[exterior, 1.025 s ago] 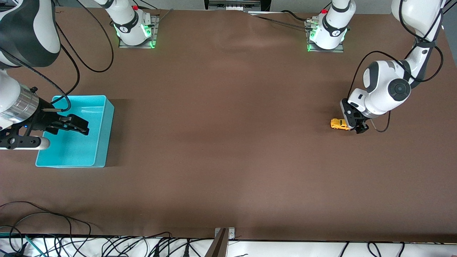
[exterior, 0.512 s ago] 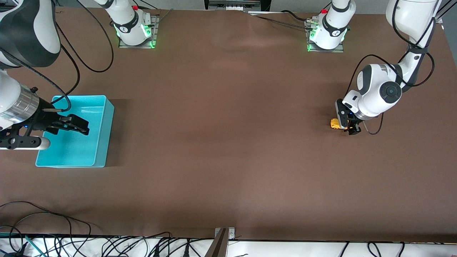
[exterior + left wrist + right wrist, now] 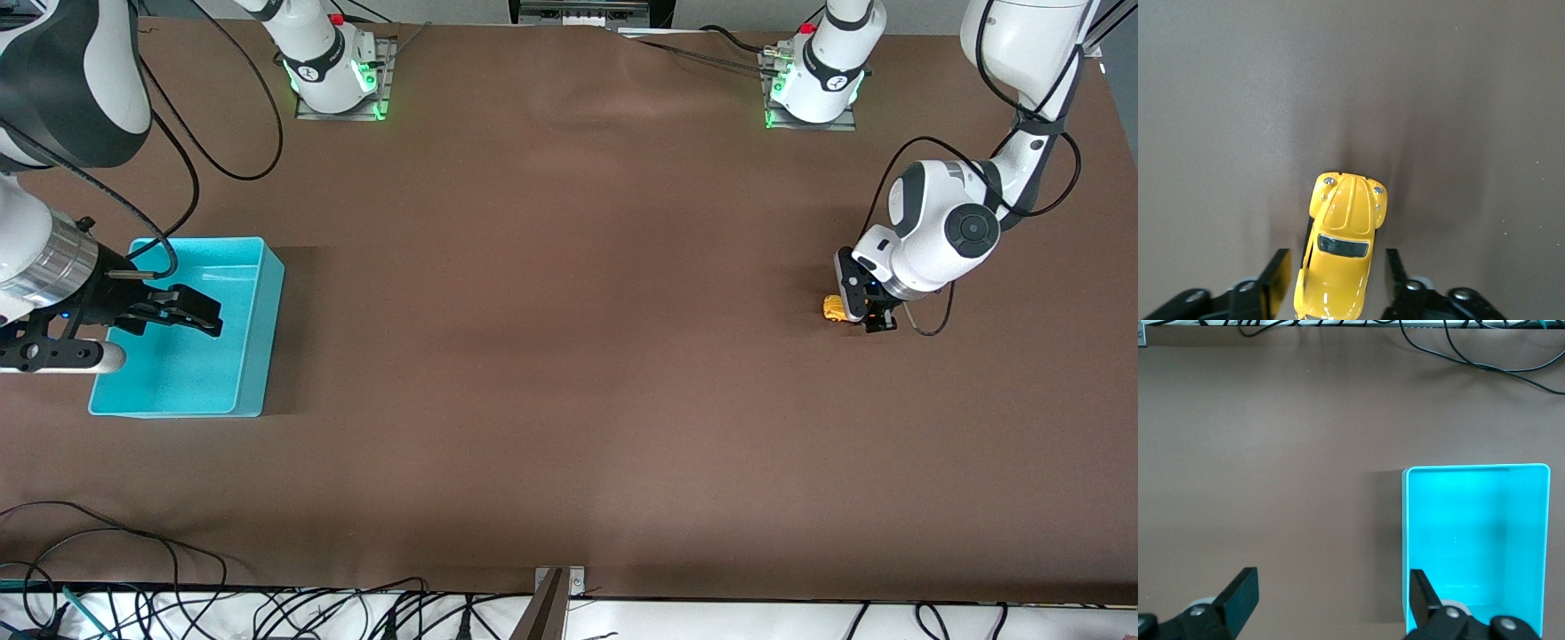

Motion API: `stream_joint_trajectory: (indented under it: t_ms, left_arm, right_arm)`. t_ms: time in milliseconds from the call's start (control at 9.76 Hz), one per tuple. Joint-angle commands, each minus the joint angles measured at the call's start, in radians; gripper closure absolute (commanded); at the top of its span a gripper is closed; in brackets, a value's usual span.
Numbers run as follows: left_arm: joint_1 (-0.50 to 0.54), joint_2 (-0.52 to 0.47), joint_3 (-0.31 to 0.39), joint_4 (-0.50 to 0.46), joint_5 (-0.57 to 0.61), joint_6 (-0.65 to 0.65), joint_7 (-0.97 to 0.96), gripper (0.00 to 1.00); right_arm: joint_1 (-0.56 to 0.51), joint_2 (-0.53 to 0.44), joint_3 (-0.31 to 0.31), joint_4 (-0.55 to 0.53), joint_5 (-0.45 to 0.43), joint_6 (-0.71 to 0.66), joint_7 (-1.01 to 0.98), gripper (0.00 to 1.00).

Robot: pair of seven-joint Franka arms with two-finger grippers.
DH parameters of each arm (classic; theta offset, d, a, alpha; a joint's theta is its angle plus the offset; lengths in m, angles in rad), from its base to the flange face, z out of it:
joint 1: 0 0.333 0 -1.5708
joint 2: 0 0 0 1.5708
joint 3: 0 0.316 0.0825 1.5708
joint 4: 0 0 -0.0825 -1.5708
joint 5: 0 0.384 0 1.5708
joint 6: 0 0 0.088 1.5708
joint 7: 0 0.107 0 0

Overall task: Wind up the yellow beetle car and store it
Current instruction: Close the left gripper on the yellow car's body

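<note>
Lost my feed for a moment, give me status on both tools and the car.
Left tool open, down around toy car on table. Right tool open, waiting over blue bin, bin empty. Nothing in the way.

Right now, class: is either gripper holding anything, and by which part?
Nothing is held. The left gripper is open astride the yellow beetle car, fingers beside its flanks. The right gripper waits open over the blue bin.

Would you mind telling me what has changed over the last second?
The left gripper shifted toward the table's middle and now straddles the car, fingers open on either side, not yet closed. The car has not moved. The right gripper waits over the bin as before.
</note>
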Motion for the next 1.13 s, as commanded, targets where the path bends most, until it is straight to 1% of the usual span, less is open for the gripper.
stream_joint_trajectory:
  t_ms: [0,205,512,1025]
  left_arm:
    - [0.0,-0.006,0.002,0.013,0.0,0.002,0.007,1.0]
    - [-0.003,-0.032,-0.01,0.013,0.002,-0.006,-0.013,1.0]
    - [-0.004,-0.035,-0.042,0.008,0.015,-0.008,-0.025,1.0]
    - [0.013,0.025,-0.04,-0.001,0.015,-0.002,-0.027,1.0]
  right_arm:
    - [-0.001,-0.006,0.001,-0.008,0.004,-0.009,0.008,0.0]
    - [-0.001,-0.006,0.001,-0.008,0.004,-0.009,0.008,0.0]
    - [-0.001,-0.006,0.001,-0.008,0.004,-0.009,0.008,0.0]
    - [-0.001,-0.006,0.001,-0.008,0.004,-0.009,0.008,0.0]
